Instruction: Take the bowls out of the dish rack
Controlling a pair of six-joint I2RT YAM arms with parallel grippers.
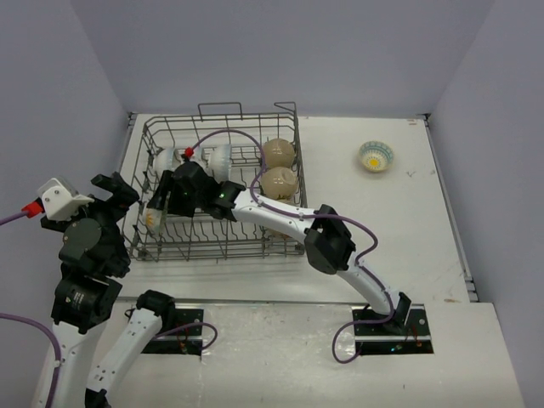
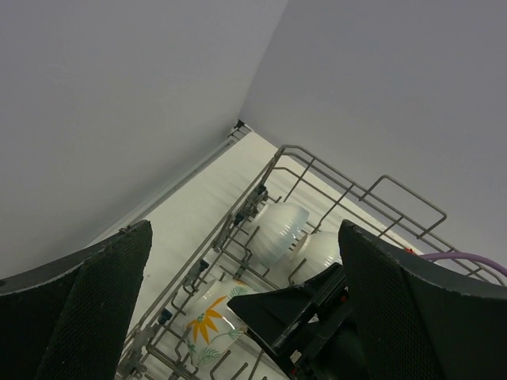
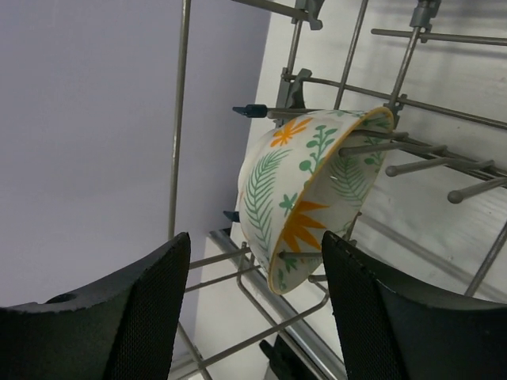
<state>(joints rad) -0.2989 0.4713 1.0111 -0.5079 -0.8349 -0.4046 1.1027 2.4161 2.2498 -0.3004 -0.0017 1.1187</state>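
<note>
One yellow bowl [image 1: 375,155] sits out on the bench [image 1: 425,221], well right of the dish rack [image 1: 223,257]. At least five are left inside: two white bowls [image 1: 221,157], two beige bowls [image 1: 278,181], and a leaf-painted bowl [image 3: 305,198] on edge among the tines. My right jaws gape wide just short of it, gripping nothing. My left jaws, also wide and empty, hover beside the rack's left end. I judge most unloading is left.
</note>
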